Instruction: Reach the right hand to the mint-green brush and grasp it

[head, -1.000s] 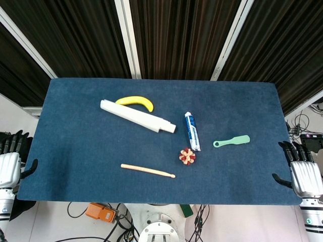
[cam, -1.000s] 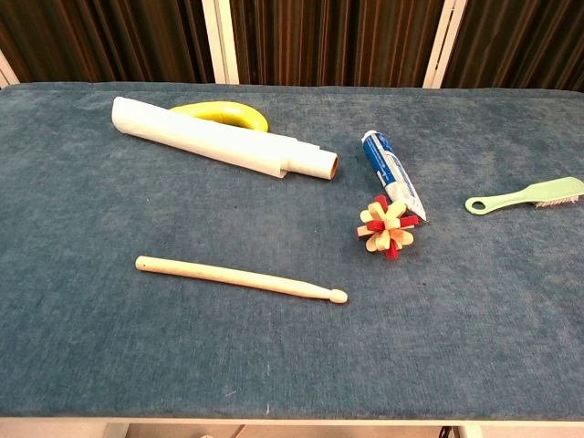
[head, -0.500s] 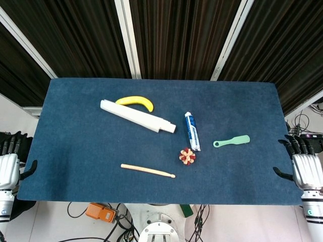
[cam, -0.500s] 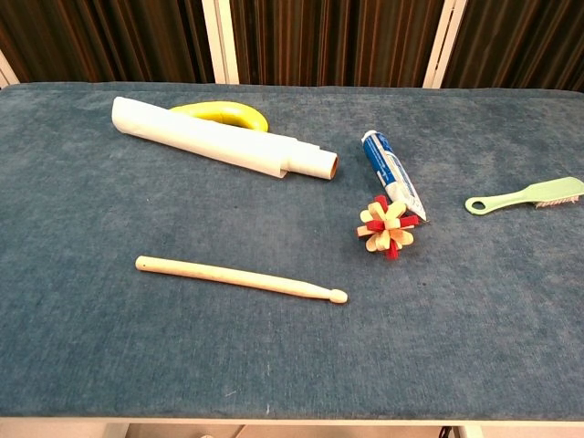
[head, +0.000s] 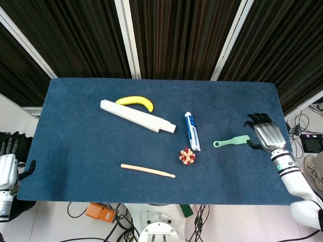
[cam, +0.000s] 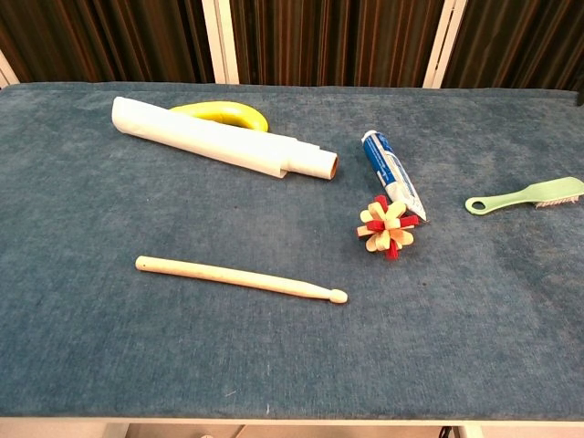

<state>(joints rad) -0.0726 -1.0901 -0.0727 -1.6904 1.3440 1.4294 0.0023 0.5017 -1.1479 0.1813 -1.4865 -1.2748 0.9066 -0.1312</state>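
Observation:
The mint-green brush (head: 231, 141) lies flat on the blue table (head: 75, 146), right of centre, with its bristle end pointing right. The chest view shows the same brush (cam: 525, 195) at the right edge, with nothing on it. My right hand (head: 265, 133) hangs over the table just right of the brush's bristle end, fingers spread and holding nothing. I cannot tell whether its thumb touches the brush. The chest view shows only a fingertip of this hand. My left hand (head: 6, 169) stays off the table's left edge, open and holding nothing.
A toothpaste tube (head: 192, 131) and a red-and-cream burr toy (head: 187, 156) lie left of the brush. Further left are a white paper roll (head: 137, 116), a banana (head: 135, 102) and a wooden drumstick (head: 148, 171).
My right hand has swung from beside the table's right front corner in over the table, ending next to the brush's bristle end. The left hand and all objects stayed put.

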